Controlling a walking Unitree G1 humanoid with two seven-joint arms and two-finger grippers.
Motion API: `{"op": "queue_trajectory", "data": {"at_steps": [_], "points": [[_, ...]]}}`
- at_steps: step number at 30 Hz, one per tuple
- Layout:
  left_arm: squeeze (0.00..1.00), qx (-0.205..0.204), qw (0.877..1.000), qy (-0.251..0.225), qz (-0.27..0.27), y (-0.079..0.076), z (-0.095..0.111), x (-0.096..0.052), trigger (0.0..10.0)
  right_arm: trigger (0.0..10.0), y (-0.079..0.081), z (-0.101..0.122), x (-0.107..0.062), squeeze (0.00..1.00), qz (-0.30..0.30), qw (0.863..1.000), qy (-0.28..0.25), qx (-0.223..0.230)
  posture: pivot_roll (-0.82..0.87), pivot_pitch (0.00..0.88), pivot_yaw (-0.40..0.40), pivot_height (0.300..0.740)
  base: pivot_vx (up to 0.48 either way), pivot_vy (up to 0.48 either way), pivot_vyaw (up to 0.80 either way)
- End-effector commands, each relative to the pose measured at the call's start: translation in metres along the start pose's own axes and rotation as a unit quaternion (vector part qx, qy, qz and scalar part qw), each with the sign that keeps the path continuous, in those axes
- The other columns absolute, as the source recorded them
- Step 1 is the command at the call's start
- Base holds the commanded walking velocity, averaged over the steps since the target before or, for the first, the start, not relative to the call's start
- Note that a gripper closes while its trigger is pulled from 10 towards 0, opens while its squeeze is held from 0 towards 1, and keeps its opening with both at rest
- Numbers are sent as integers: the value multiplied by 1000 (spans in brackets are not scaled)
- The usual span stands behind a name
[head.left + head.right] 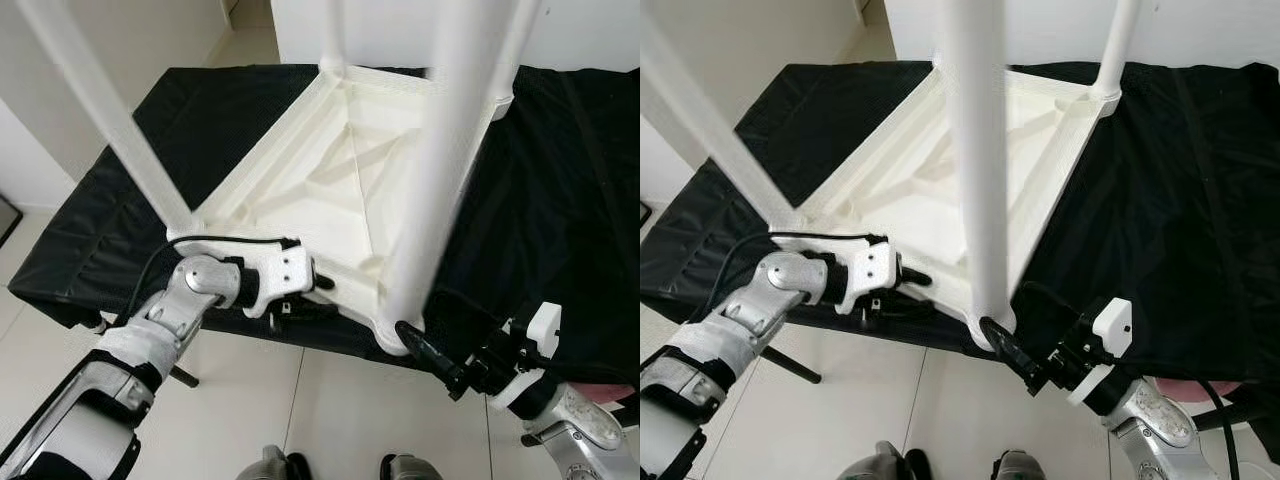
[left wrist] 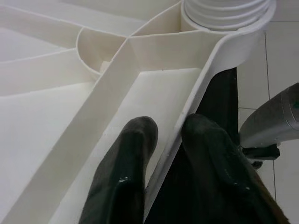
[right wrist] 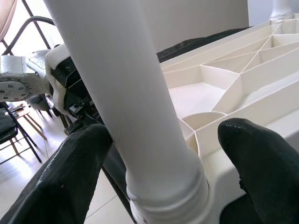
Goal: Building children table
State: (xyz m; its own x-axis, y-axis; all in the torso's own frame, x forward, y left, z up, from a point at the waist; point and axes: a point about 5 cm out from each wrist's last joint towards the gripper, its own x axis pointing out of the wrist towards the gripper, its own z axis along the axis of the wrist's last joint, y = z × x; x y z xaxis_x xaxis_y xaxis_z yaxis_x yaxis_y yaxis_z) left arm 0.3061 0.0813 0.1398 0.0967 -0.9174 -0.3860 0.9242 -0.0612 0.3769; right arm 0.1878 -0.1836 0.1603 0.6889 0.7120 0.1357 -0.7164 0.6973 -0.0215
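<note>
The white children's table (image 1: 340, 180) lies upside down on a work surface draped in black cloth (image 1: 560, 190), its ribbed underside facing up and its legs standing up toward the camera. The near leg (image 1: 975, 160) is the landmark here: it rises from the corner socket (image 1: 985, 318) at the table's near edge, its long axis roughly upright, leaning a little toward the robot's head.

The right gripper (image 1: 1002, 340) sits at the foot of that leg, reaching in from the robot's right and below. In the right wrist view its two black fingers (image 3: 65, 172) stand apart on either side of the leg just above the threaded collar, one touching or nearly touching it, the other with a visible gap, so the jaws are spread around the leg rather than clamped on it. This arm is the nearer one to the leg, and any turning or seating of the leg would seem to fall to it.

The left gripper (image 1: 318, 282) is to the left of the near leg, along the same near edge. Its fingers (image 2: 126, 168) straddle the table's rim (image 2: 196, 93), one inside and one outside, pinched close on it, apparently moving the top.

Beyond the cloth are pale floor tiles (image 1: 330, 400) and white walls (image 1: 130, 60). The robot's feet (image 1: 275, 465) show below the near leg.
</note>
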Motion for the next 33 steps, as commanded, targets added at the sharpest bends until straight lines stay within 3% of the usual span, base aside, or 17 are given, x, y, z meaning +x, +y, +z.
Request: {"op": "queue_trajectory", "data": {"at_steps": [1,11,12,13,14,15,16,21,24,25,26,33], "points": [[0,-50,997,32,-57,-22,-23,0,0,10000,1,2,-2,0,0,1000,-5,-5,-216,135,165,740,0,0,0],[0,-59,997,19,-48,-26,-25,-1,0,10000,-2,2,0,0,-11,1000,-4,-12,-220,126,161,740,0,0,0],[0,-61,997,17,-40,-26,-26,0,4314,10000,-3,3,1,0,-18,1000,-7,-15,-222,122,159,740,0,0,0],[0,-60,998,16,-29,-25,-26,1,4510,10000,-4,3,2,0,-26,999,-10,-16,-224,124,161,740,0,0,0],[0,-60,998,17,-13,-22,-27,1,8784,10000,-6,4,3,0,-33,999,-14,-18,-223,122,160,740,0,0,0],[0,-60,998,17,-13,-22,-27,1,8784,10000,-6,4,3,0,-33,999,-14,-18,-223,122,160,740,0,0,0],[0,-60,998,19,3,-19,-27,2,10000,10000,-7,5,5,0,-41,999,-16,-22,-224,121,159,740,0,0,0],[0,-38,997,30,56,-10,-28,3,10000,10000,-13,7,13,0,-72,997,-22,-30,-225,120,158,740,0,0,0],[0,-61,994,10,85,-4,-25,1,10000,10000,-17,13,27,0,-83,995,-40,-29,-223,110,152,740,0,0,0],[133,-63,994,4,90,-3,-24,0,10000,10000,-17,14,31,0,-82,995,-43,-26,-223,110,152,740,0,0,0],[1000,-62,994,4,95,-2,-24,-1,10000,10000,-17,15,34,0,-81,995,-46,-32,-223,110,152,740,0,0,0],[1000,-43,991,33,125,5,-30,-8,10000,10000,-16,17,55,0,-62,996,-48,-38,-207,96,131,740,0,0,0]]}}
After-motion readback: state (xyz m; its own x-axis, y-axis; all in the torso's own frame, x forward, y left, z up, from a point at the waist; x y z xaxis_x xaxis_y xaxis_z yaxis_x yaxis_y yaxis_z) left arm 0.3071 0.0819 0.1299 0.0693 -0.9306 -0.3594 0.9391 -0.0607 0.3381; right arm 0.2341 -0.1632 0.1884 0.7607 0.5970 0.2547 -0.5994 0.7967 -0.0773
